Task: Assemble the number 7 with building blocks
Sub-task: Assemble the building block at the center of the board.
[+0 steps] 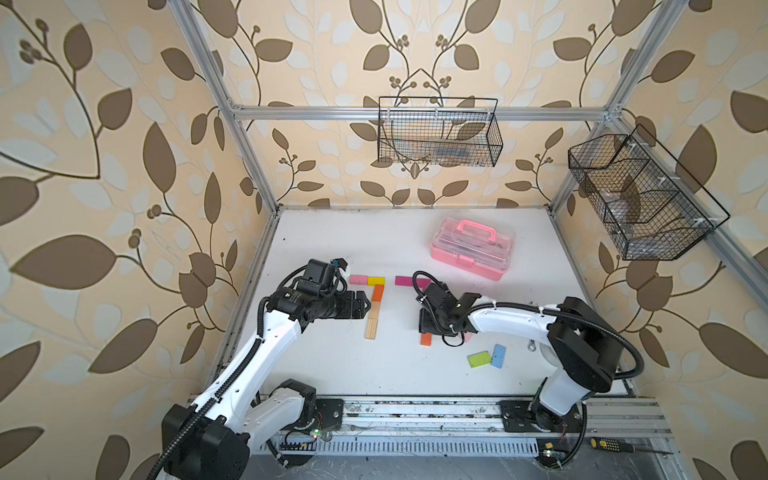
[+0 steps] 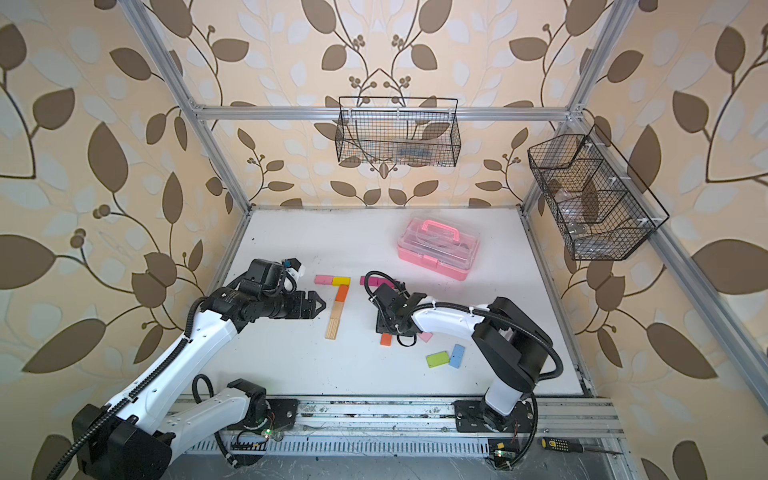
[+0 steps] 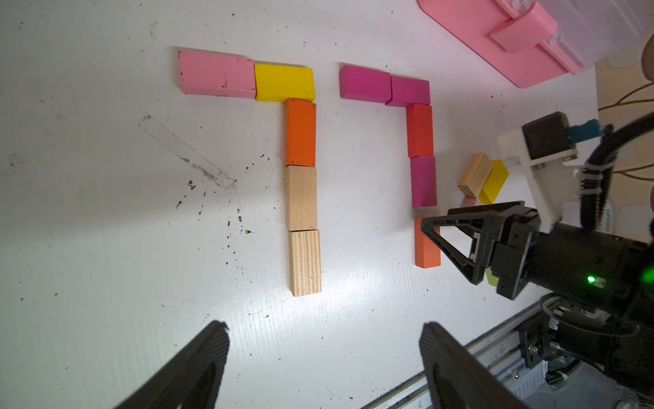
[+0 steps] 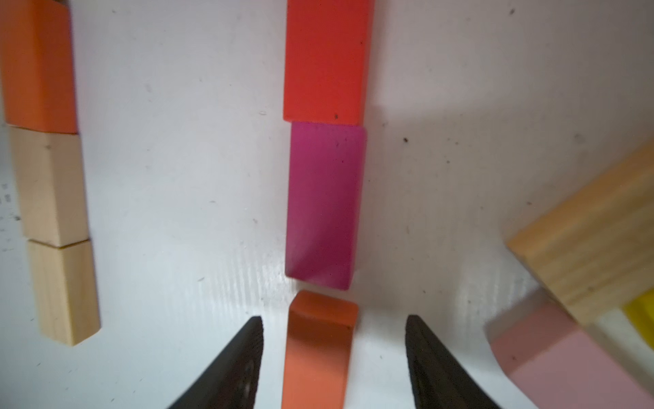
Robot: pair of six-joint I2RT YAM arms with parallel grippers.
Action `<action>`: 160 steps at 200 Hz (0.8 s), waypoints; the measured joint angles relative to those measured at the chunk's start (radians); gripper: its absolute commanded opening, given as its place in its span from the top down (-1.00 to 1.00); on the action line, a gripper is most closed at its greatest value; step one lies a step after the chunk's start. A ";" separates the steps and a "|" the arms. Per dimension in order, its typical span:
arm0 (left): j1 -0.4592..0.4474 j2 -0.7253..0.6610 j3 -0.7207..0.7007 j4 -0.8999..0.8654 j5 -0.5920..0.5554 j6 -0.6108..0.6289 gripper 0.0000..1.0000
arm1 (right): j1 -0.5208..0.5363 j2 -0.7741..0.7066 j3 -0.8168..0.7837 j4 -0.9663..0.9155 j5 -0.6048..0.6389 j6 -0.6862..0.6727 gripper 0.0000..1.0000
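- My left tool [image 3: 324, 329] hangs wide open with nothing between its fingers, over the surface [image 3: 106, 248] near the foot of the first 7 [image 3: 301, 166].
- That figure has a pink block [image 3: 216, 73] and a yellow block [image 3: 284, 82] as its top bar. An orange block [image 3: 300, 132], a plain wood block [image 3: 301, 198] and a striped wood block [image 3: 305, 262] run end to end down from the yellow one.
- Beside it, toward my right arm, lies the second 7 [image 3: 420, 141]: two magenta blocks [image 3: 364, 82] across, then a red block [image 3: 420, 130] and a magenta stem block [image 3: 423, 181] below.
- My right tool [image 4: 332, 318] is open, one finger on either side of the second orange block [image 4: 318, 354]. Bare surface shows on both sides, so it grips nothing.
- That block lies in line under the magenta stem block. The close view is blurred, but I think a thin gap separates them.
- A tilted wood block [image 4: 594, 230] lies across a second yellow block [image 3: 495, 180] and a pale pink block [image 4: 552, 361].
- A green block [image 1: 478, 358] and a blue block [image 1: 498, 356] lie just beside each other.
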 measured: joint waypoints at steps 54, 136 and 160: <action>-0.016 0.003 -0.023 0.064 0.119 -0.071 -0.72 | -0.120 -0.328 -0.174 0.148 -0.161 -0.020 -0.43; -0.596 0.063 -0.345 0.699 -0.034 -0.768 -0.98 | -0.297 -0.531 -0.529 0.423 -0.514 -0.003 -0.79; -0.687 0.167 -0.375 0.826 -0.143 -0.948 -0.98 | -0.297 -0.530 -0.540 0.465 -0.540 -0.002 -0.80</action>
